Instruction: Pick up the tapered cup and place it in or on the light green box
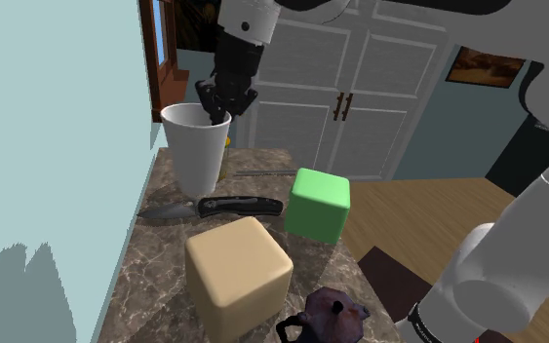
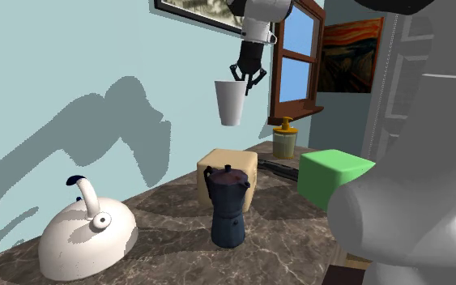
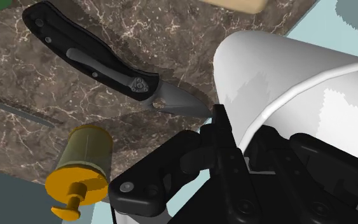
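A white tapered cup (image 1: 196,146) hangs upright in the air above the dark marble counter (image 1: 155,253), close to the pale blue wall. My black gripper (image 1: 220,112) comes down from above and is shut on the cup's rim, one finger inside and one outside. In the second exterior view the cup (image 2: 231,103) hangs well above the counter under the gripper (image 2: 248,81). In the wrist view the gripper (image 3: 234,149) clasps the cup's (image 3: 279,76) rim. The light green box (image 1: 319,203) stands on the counter, to the shoulder view's right of the cup and lower; the green box (image 2: 334,176) has nothing on top.
Under the cup lies a black folding knife (image 1: 214,206), blade out. A beige box (image 1: 238,275) and a dark moka pot (image 1: 329,317) stand nearer the stand. A white kettle (image 2: 87,233) and a yellow-capped jar (image 2: 283,139) also sit on the counter.
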Action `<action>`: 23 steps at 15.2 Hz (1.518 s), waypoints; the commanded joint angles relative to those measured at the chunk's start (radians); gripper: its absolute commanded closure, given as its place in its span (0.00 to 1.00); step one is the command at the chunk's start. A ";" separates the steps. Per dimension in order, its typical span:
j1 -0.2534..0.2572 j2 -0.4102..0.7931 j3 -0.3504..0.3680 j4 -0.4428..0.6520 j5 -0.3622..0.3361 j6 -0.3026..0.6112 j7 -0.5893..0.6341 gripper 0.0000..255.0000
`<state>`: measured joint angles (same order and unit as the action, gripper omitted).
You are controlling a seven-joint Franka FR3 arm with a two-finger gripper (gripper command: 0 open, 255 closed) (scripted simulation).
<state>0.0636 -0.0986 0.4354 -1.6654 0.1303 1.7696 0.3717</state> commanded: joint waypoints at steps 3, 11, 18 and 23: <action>-0.037 -0.101 -0.068 -0.088 0.052 -0.020 -0.111 1.00; -0.092 -0.251 -0.215 -0.208 0.090 -0.080 -0.313 1.00; -0.141 -0.323 -0.345 -0.251 0.076 -0.143 -0.479 1.00; -0.177 -0.342 -0.438 -0.247 0.053 -0.188 -0.597 1.00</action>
<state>-0.1069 -0.4330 0.0141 -1.9085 0.1872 1.5885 -0.2024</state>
